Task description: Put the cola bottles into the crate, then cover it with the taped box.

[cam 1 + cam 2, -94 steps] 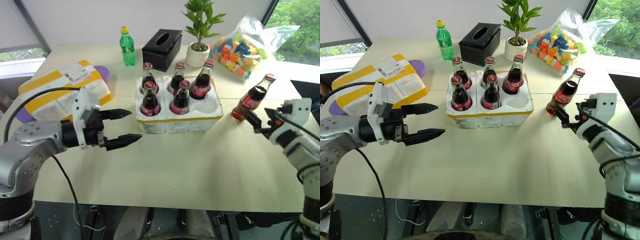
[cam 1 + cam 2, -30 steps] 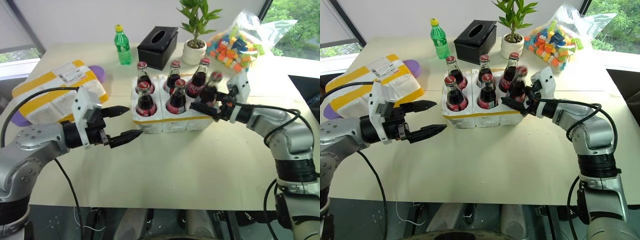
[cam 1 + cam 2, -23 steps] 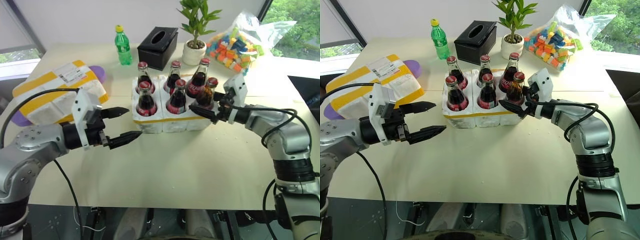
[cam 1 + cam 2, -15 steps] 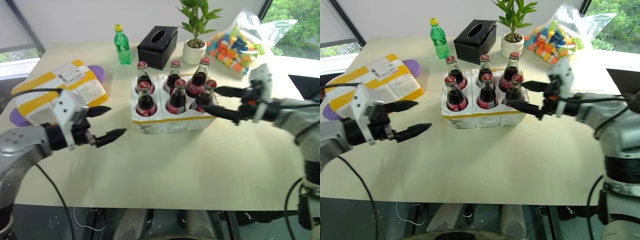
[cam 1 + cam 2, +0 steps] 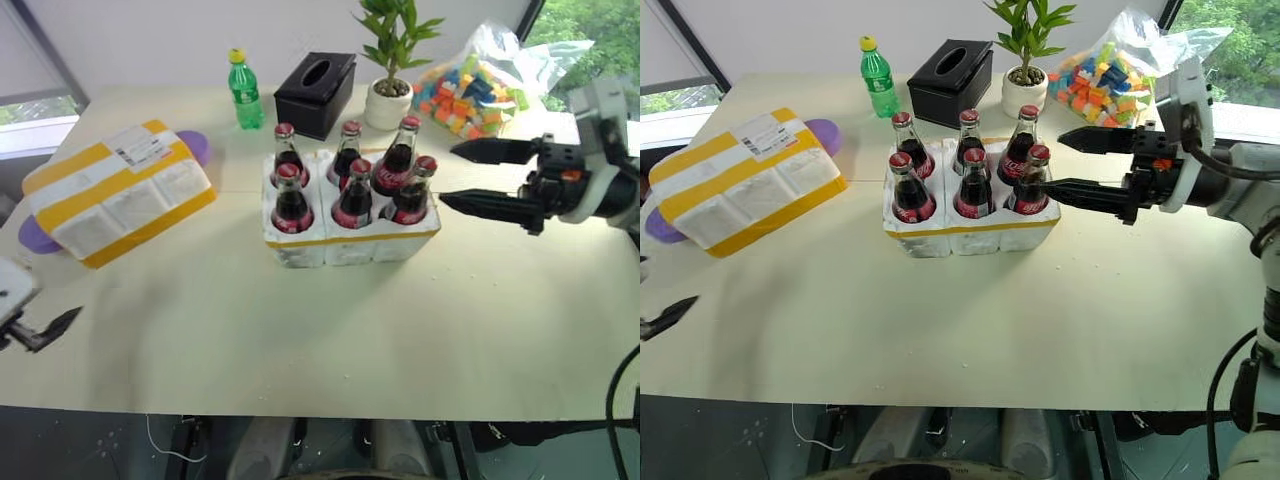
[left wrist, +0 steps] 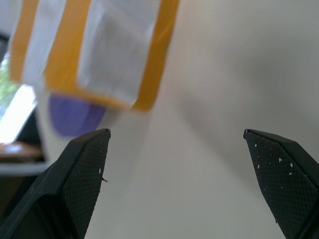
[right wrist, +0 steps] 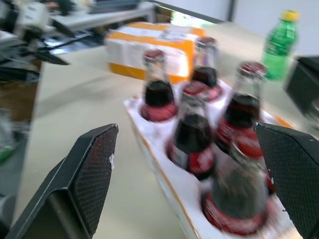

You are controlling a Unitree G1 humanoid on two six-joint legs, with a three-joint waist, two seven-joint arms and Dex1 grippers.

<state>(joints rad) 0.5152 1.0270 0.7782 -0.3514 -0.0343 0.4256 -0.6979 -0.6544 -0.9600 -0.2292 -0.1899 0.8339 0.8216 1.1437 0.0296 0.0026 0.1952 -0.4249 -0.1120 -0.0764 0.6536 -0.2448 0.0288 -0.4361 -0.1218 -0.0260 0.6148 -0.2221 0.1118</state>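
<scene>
six cola bottles (image 5: 353,190) are being held in the crate (image 5: 350,240); both the left gripper (image 6: 177,149) and right gripper (image 5: 462,176) are being kept open, empty

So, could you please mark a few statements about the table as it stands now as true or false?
1. All six cola bottles stand in the crate. True.
2. The right end effector is shut on a bottle. False: its fingers are spread apart beside the crate and hold nothing.
3. The taped box already covers the crate. False: it lies on the table apart from the crate, on the robot's left side.
4. The green bottle stands beside the black tissue box. True.
5. The left end effector is open. True.
6. The potted plant stands in the crate. False: it stands on the table behind it.
</scene>
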